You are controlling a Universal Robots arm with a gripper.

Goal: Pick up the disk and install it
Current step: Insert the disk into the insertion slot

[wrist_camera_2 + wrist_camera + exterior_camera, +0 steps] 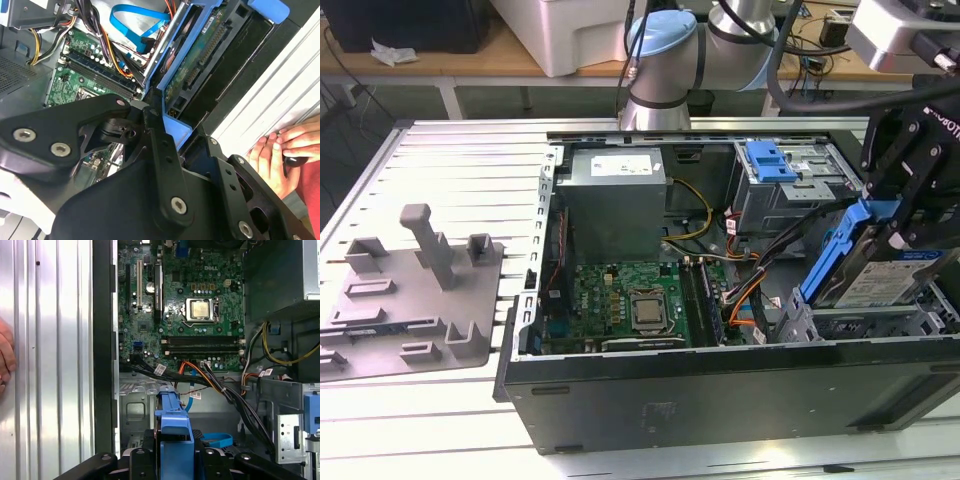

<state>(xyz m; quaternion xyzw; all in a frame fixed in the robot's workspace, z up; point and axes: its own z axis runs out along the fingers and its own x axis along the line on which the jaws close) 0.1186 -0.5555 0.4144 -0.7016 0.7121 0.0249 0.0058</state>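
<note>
1 black claw point(892, 232) clamped shut on 1 silver metal disk w/ blue plastic carrier point(875, 285), which is tilted (label up), partly over the drive-bay end of 1 open black computer case point(720, 395) on the slatted metal worktop point(450, 170).

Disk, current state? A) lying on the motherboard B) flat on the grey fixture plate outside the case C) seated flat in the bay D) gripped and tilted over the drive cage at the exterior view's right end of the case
D: in the exterior view the gripper is shut on the disk, which is tilted with its lower end at the drive cage and not seated flat.
</note>
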